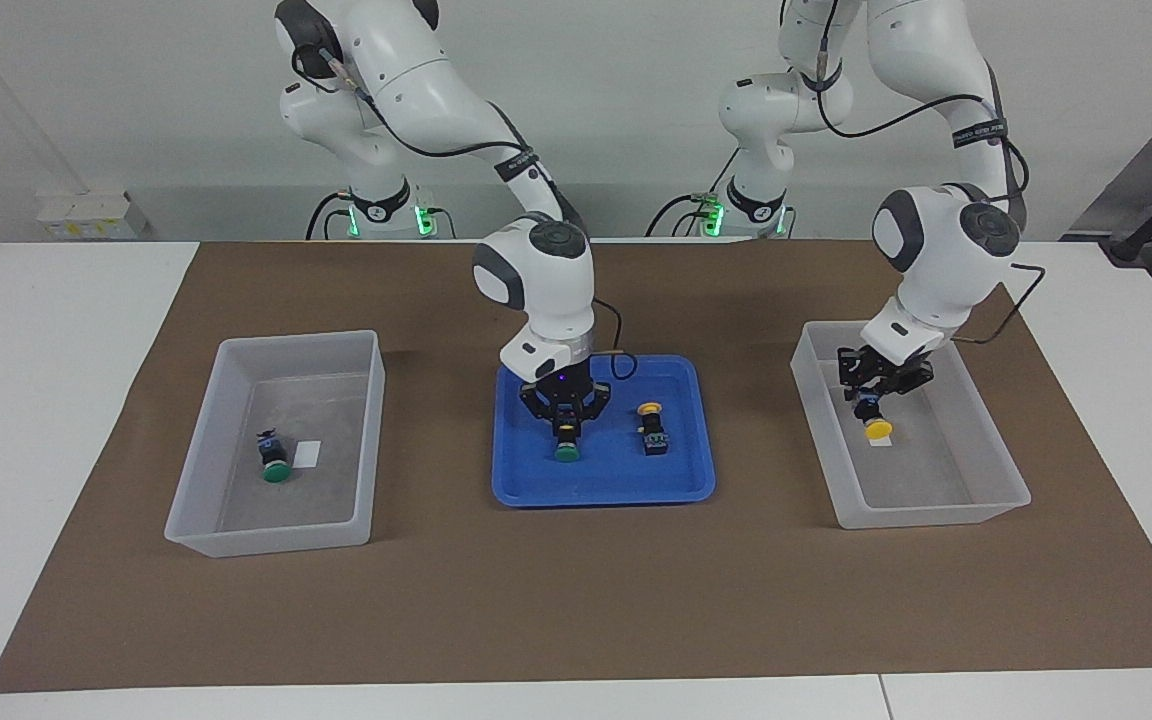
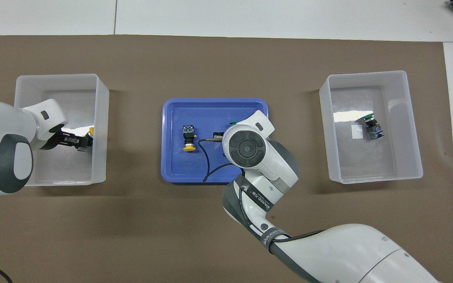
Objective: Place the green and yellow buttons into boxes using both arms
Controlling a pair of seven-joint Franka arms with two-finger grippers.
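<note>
Bright, even room light, both views sharp.

The light comes from above and is soft: the 2 boxes (image 1: pixel 276 445) and the blue tray (image 1: pixel 604 490) give only short, pale shadows on the brown mat (image 1: pixel 576 600). A white glare lies on the floor of the box (image 2: pixel 344 116) with the green button. The big arm (image 2: pixel 352 251) low in the overhead view looks slightly soft, being close to the camera.

Robotics laboratory: two white arms (image 1: pixel 536 270) mounted at a white table (image 1: pixel 56 340), brown mat (image 1: pixel 576 600) laid out, plain grey wall (image 1: pixel 636 60).
</note>
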